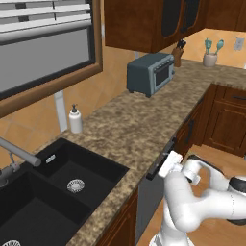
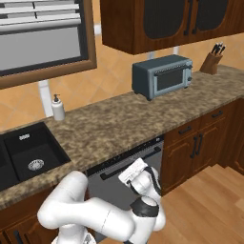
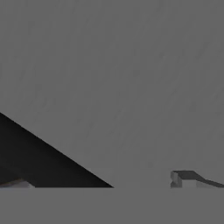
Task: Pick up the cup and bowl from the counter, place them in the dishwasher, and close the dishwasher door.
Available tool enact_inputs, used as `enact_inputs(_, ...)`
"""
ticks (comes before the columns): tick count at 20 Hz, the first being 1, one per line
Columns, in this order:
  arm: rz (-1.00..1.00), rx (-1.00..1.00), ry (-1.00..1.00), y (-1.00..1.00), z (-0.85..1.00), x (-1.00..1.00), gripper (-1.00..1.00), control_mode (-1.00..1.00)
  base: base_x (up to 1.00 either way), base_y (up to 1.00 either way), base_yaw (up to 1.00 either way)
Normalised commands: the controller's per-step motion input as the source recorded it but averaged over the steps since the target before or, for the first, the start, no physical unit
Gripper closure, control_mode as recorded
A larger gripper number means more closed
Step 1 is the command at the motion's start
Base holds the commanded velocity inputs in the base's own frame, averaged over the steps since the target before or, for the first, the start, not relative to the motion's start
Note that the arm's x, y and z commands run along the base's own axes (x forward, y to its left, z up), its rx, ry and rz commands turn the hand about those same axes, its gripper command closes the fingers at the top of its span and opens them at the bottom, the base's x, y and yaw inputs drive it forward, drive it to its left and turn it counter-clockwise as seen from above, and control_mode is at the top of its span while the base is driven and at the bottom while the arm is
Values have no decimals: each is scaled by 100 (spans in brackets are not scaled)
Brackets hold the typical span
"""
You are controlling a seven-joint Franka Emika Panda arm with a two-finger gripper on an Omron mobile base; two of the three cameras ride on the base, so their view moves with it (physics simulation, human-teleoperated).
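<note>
One counter (image 1: pixel 139 125) runs from near left to far right, carrying one black double sink (image 1: pixel 53 187), one white soap bottle (image 1: pixel 75 119), one grey-blue toaster oven (image 1: pixel 150 73), one knife block (image 1: pixel 178 54) and one beige utensil holder (image 1: pixel 210 58) (teal handles sticking up). One dishwasher door (image 2: pixel 114 183) sits upright and shut under the counter edge, its black bar handle (image 2: pixel 131 163) along the top. The gripper (image 2: pixel 132 172) is pressed close against that grey panel just below the handle, its fingers spread wide and holding nothing

Dark wood cabinets (image 2: pixel 200 143), orange walls (image 2: pixel 114 78) (window (image 1: pixel 43 53) left), wooden floor (image 2: pixel 214 200).
</note>
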Motion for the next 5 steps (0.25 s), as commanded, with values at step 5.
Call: enact_inputs(5, -24, 77, -26, 81, -100, 65, -100, -100, 0, 0, 0)
